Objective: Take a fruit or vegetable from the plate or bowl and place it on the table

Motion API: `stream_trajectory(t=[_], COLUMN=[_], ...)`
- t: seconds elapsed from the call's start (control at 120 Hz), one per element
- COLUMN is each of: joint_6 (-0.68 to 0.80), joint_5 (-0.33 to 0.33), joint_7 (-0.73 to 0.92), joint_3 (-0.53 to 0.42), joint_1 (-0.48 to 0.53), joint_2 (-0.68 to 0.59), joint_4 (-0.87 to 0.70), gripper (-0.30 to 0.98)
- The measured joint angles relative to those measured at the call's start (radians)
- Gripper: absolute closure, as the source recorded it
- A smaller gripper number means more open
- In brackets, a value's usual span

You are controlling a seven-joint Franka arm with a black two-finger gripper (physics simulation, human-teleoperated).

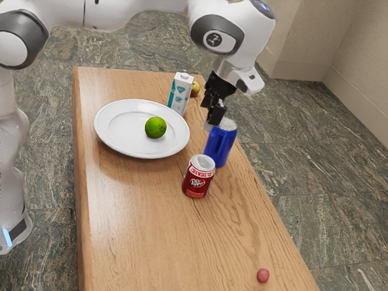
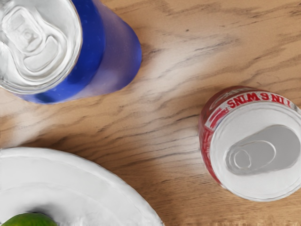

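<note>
- Lime (image 1: 156, 128) sits on the plate (image 1: 115, 128), where the raised rim probably keeps it from rolling off.
- The jaws hang near the blue can (image 1: 219, 145); whether wide or narrow, I cannot tell.
- Lifting first would likely spare that can and the red can (image 1: 198, 176) a knock.
- The bench (image 1: 139, 212) is flat, so a gentle release should stop the lime rolling.

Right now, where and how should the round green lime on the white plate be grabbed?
From above, I'd close around the widest middle of the round green lime. It is ball-shaped, so that should hold best, and the rim of the round white plate could block a sideways approach.
</note>
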Motion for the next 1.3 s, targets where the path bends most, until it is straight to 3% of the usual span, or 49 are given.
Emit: stream_trajectory(t=[0.142,0.417,0.817,1.3], joint_6=[0.103,0.222,0.348,0.453], joint_5=[-0.031,-0.064,-0.061,-0.118], joint_7=[0.023,0.123,0.338,0.479], joint_3=[0.004,0.027,0.034,0.036], joint_1=[0.164,0.285,0.327,0.336], joint_2=[-0.166,-0.215,-0.234,-0.225], joint_4=[-0.222,-0.382,-0.538,-0.623], gripper=[0.00,0.00,0.00,0.00])
